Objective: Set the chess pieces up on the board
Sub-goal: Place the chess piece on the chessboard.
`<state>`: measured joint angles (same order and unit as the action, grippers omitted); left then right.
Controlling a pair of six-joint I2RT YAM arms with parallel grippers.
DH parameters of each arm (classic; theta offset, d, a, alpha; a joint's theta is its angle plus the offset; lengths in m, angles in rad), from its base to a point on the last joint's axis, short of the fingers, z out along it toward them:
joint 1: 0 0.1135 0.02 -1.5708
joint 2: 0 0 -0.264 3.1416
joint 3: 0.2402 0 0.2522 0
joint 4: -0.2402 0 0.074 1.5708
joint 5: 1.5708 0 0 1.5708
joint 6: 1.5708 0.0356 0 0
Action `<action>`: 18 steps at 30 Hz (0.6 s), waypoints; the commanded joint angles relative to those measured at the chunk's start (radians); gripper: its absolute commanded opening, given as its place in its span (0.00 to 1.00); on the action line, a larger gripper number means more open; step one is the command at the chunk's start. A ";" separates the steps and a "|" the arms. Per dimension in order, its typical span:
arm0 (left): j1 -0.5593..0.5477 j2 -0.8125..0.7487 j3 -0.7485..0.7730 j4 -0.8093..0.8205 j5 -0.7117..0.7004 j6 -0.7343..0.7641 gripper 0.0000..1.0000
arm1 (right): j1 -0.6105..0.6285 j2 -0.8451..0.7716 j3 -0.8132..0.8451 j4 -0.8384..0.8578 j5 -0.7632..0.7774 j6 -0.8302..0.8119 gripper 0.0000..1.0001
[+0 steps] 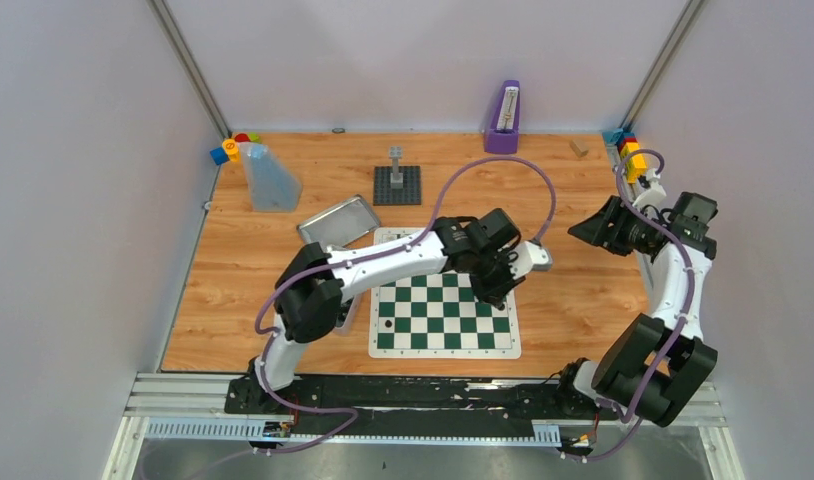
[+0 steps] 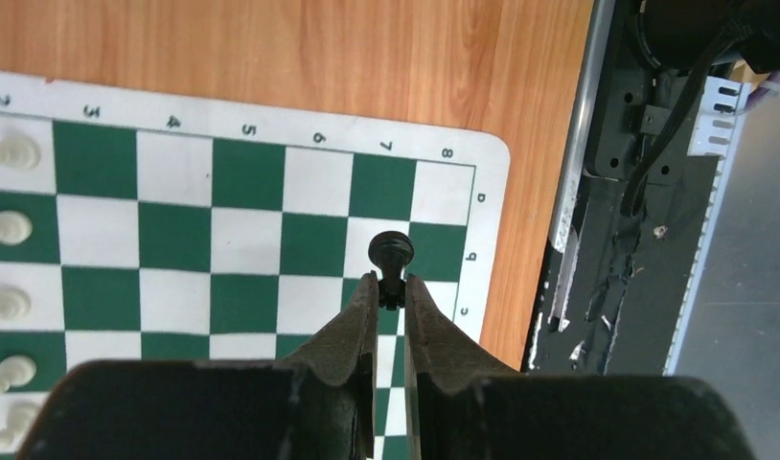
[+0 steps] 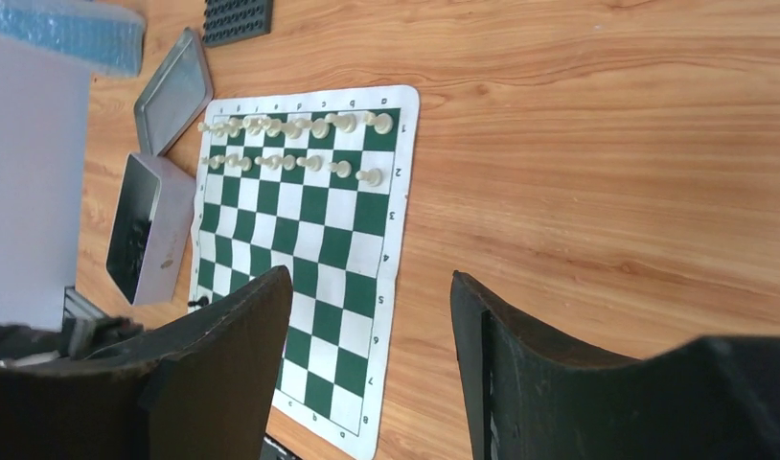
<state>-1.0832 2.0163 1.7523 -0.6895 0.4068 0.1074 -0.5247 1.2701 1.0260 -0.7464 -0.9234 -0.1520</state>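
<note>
The green and white board (image 1: 443, 320) lies at the table's near middle. My left gripper (image 2: 391, 283) is shut on a black pawn (image 2: 390, 251), pinched by its stem and held over the board's (image 2: 252, 172) right edge near the squares marked 7. Cream-white chess pieces (image 2: 11, 150) stand in a column at the left of that view. In the right wrist view they fill two rows (image 3: 290, 125) at the board's (image 3: 314, 206) far end. A lone black piece (image 1: 387, 326) stands near the board's left edge. My right gripper (image 3: 367, 278) is open and empty, hanging over bare wood right of the board.
An open silver tin (image 3: 151, 230) sits left of the board, and its lid (image 1: 338, 222) lies behind it. A dark baseplate with a grey tower (image 1: 397, 183), a bluish clear container (image 1: 271, 178) and a purple object (image 1: 503, 118) stand at the back. Coloured bricks (image 1: 631, 150) line the right rail.
</note>
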 commanded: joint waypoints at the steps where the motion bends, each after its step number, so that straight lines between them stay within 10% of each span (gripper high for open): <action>1: -0.068 0.108 0.162 -0.127 -0.068 0.087 0.04 | -0.032 -0.018 -0.015 0.089 0.007 0.067 0.62; 18: -0.162 0.370 0.440 -0.344 -0.111 0.132 0.07 | -0.040 -0.087 -0.042 0.114 0.029 0.053 0.62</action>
<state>-1.2304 2.3764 2.1292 -0.9848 0.3027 0.2127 -0.5583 1.2163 0.9943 -0.6731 -0.8970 -0.0986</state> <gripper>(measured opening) 0.167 0.621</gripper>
